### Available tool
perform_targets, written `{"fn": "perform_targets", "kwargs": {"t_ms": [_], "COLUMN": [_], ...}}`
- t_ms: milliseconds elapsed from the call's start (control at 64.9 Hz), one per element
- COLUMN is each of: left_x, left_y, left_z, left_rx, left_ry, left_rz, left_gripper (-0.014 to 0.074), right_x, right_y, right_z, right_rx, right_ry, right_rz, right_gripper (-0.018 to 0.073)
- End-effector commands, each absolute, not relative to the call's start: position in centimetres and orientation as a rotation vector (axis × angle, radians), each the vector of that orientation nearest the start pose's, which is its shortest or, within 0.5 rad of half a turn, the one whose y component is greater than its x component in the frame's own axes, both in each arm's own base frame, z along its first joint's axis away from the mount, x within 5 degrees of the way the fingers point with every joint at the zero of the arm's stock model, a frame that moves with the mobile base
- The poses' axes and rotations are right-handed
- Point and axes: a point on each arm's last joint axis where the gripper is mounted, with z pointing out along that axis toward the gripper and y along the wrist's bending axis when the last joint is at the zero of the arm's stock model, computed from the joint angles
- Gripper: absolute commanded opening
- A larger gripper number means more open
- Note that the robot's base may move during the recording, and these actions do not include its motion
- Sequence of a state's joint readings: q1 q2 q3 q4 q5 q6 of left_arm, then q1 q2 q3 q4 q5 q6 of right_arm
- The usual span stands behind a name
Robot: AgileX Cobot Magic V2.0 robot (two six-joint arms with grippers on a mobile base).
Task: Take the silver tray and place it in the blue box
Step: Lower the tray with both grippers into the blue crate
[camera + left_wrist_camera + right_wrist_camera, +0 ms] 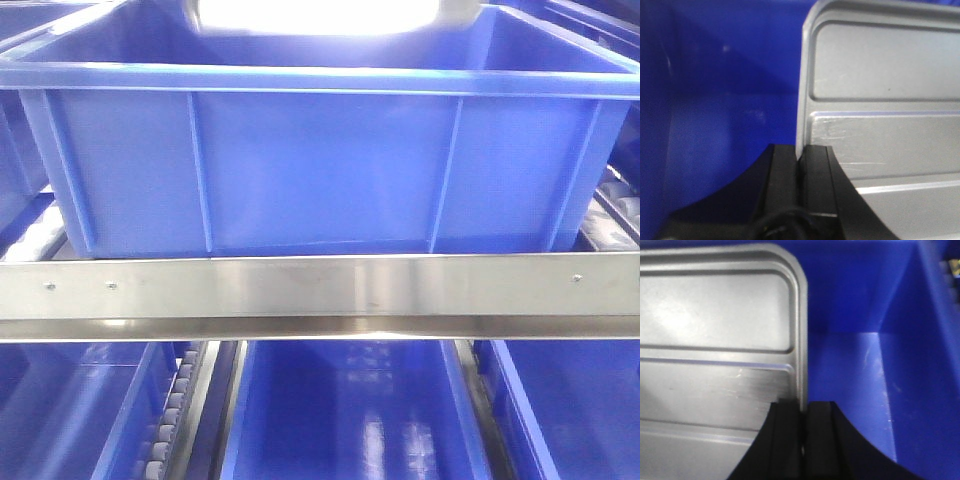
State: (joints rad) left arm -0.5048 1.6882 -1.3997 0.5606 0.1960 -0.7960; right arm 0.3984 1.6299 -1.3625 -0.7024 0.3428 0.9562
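The silver tray (pixel 880 110) fills the right of the left wrist view, with blue plastic behind it. My left gripper (pixel 801 155) is shut on the tray's left rim, black fingers (pixel 782 175) pinching the edge. In the right wrist view the same silver tray (pixel 715 340) lies to the left, and my right gripper (pixel 802 410) is shut on its right rim. Beyond that rim I see the floor and wall of the blue box (pixel 900 340). From the front view the blue box (pixel 320 170) stands on the rack, a glaring bright patch (pixel 320 12) showing above its rim.
A steel rack rail (pixel 320 290) runs across below the box. More blue crates (pixel 350 420) sit on the lower shelf, with roller tracks (pixel 175 410) between them. Neighbouring crates stand at both sides of the box.
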Motion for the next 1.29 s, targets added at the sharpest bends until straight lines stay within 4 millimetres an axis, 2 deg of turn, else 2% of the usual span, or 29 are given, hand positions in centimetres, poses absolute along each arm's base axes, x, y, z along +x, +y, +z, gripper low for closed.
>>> {"fn": "perform_targets", "kwargs": {"t_ms": [0, 123, 370, 447, 539, 662, 724, 785, 955, 1047, 1109, 1217, 1247, 1278], "left_x": [36.1, 36.9, 36.9, 37.0, 37.3, 37.8, 37.9, 38.0, 38.1, 38.1, 38.0, 37.5, 37.5, 37.5], "left_y": [-18.9, -18.7, -18.7, -18.5, -17.7, -16.5, -16.2, -15.9, -15.8, -15.8, -15.8, -15.8, -15.9, -16.0], "left_z": [36.5, 35.4, 35.3, 35.3, 35.5, 36.1, 36.2, 36.2, 36.2, 36.4, 36.6, 37.4, 37.5, 37.6], "left_rx": [0.206, 0.198, 0.211, 0.202, 0.163, 0.121, 0.113, 0.104, 0.106, 0.121, 0.123, 0.127, 0.131, 0.135], "left_ry": [1.797, 1.828, 1.83, 1.844, 1.887, 1.892, 1.894, 1.899, 1.898, 1.886, 1.878, 1.852, 1.844, 1.834], "left_rz": [-0.479, -0.461, -0.444, -0.429, -0.373, -0.334, -0.323, -0.314, -0.31, -0.299, -0.302, -0.316, -0.323, -0.332], "left_gripper": [-0.0104, -0.0104, -0.0101, -0.0063, 0.002, 0.0179, 0.0211, 0.0212, 0.0211, 0.0206, 0.0154, -0.0104, -0.0102, -0.0085], "right_x": [36.7, 37.4, 37.4, 37.4, 37.5, 37.8, 37.8, 37.8, 37.8, 37.9, 37.7, 37.3, 37.2, 37.2], "right_y": [13.4, 13.6, 13.7, 13.6, 13.1, 12.3, 12.2, 12.2, 12.1, 12.1, 12.1, 12.0, 12.0, 12.0], "right_z": [36.7, 35.4, 35.5, 35.4, 35.3, 35.3, 35.3, 35.3, 35.3, 35.4, 35.6, 36.4, 36.5, 36.5], "right_rx": [-0.048, -0.05, -0.053, -0.051, -0.035, -0.01, -0.008, -0.009, -0.027, -0.044, -0.045, -0.043, -0.046, -0.047], "right_ry": [1.871, 1.903, 1.898, 1.901, 1.91, 1.917, 1.915, 1.916, 1.91, 1.905, 1.899, 1.88, 1.874, 1.871], "right_rz": [0.284, 0.272, 0.277, 0.273, 0.253, 0.231, 0.23, 0.228, 0.212, 0.195, 0.195, 0.201, 0.207, 0.211], "right_gripper": [0.0059, 0.0059, 0.0059, 0.0069, 0.0163, 0.0389, 0.0474, 0.05, 0.0499, 0.0487, 0.0424, 0.0147, 0.0052, 0.0039]}}
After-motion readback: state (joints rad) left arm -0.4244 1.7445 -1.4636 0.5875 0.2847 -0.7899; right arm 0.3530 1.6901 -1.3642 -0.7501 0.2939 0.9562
